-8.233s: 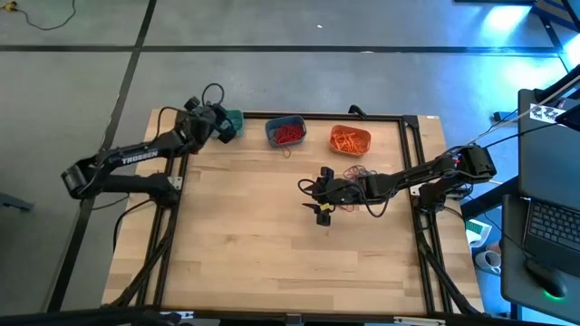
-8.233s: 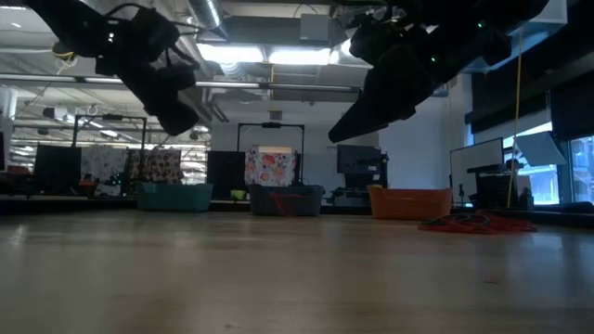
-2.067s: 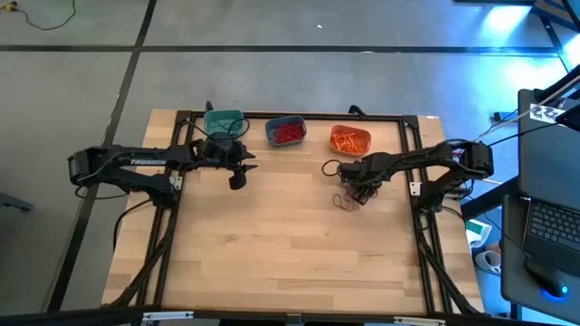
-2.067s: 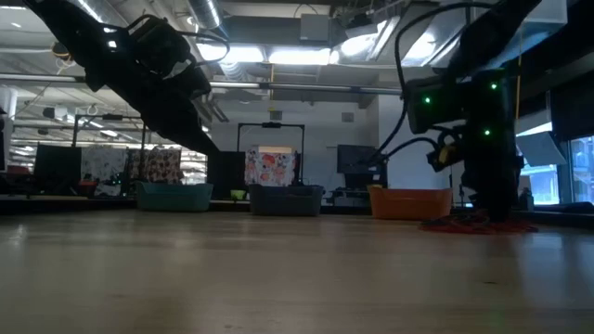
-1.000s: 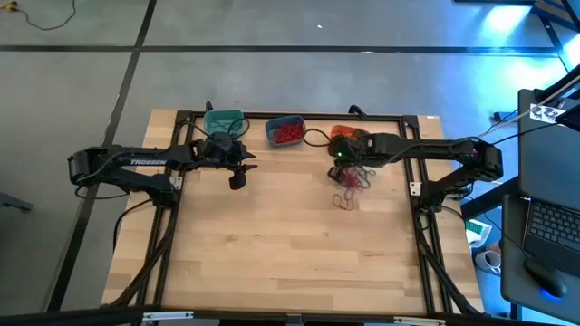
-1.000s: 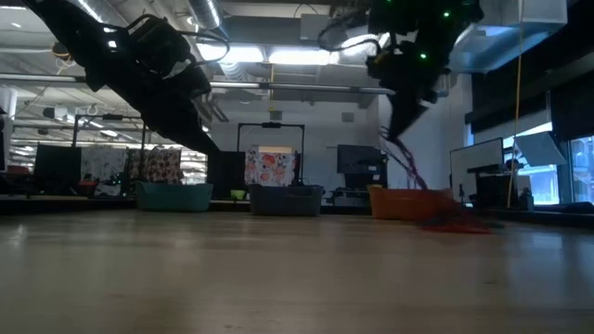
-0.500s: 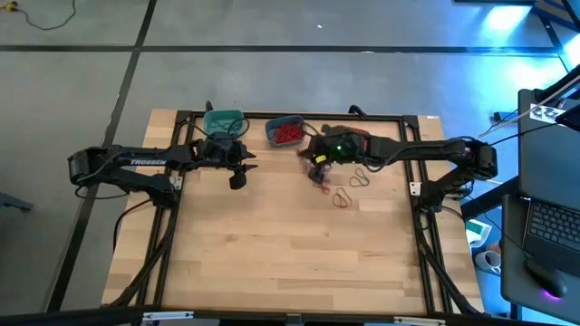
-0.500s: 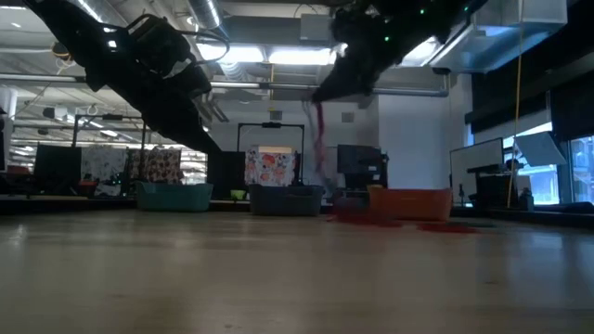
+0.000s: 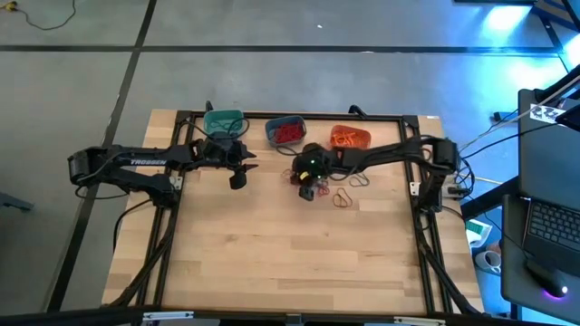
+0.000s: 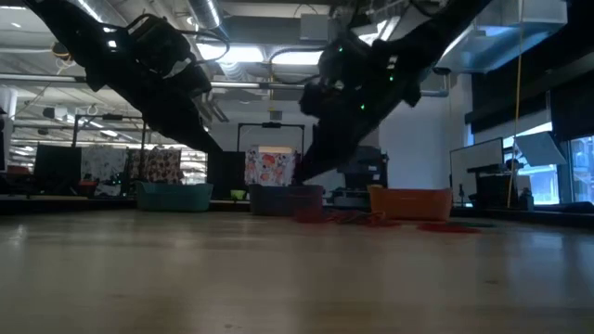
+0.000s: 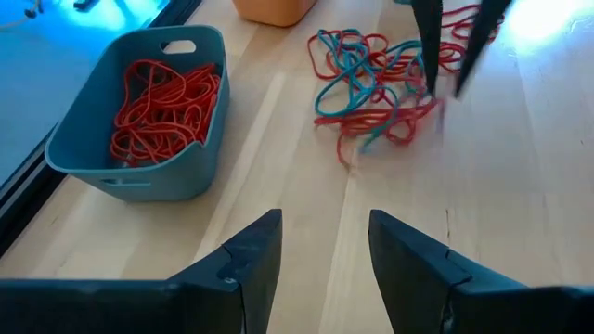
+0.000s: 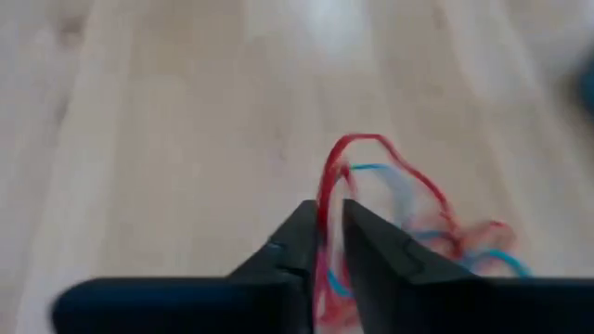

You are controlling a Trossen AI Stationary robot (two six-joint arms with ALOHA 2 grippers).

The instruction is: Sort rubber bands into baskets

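Three baskets stand along the far edge: teal [image 9: 223,120], slate blue [image 9: 286,131] with red bands, and orange [image 9: 350,138] with orange bands. A tangle of red and blue rubber bands [image 11: 376,83] lies on the table near the slate blue basket [image 11: 148,111]. My right gripper [image 9: 308,190] slants down onto the tangle, its fingers a little apart. My left gripper [image 9: 237,177] hangs open over bare wood near the teal basket, touching nothing. My right gripper [image 12: 332,211] has one red strand [image 12: 325,190] of the tangle running through the narrow gap between its fingers, along the inner side of one finger. The gap is wider than the strand. The fingers slant down from the table's right. The tangle's other loops [image 12: 418,199] lie on the wood.
A few loose bands [image 9: 343,199] lie on the table to the right of the right gripper, others [image 9: 360,178] nearer the orange basket. A black frame [image 9: 272,116] runs round the tabletop. Bare wood fills the near half.
My right gripper has swung from beside the orange basket toward the table's left and down, tipping its fingers downward. The tangle of bands hung below it on the way and now lies on the wood by the slate blue basket. A few bands stayed behind.
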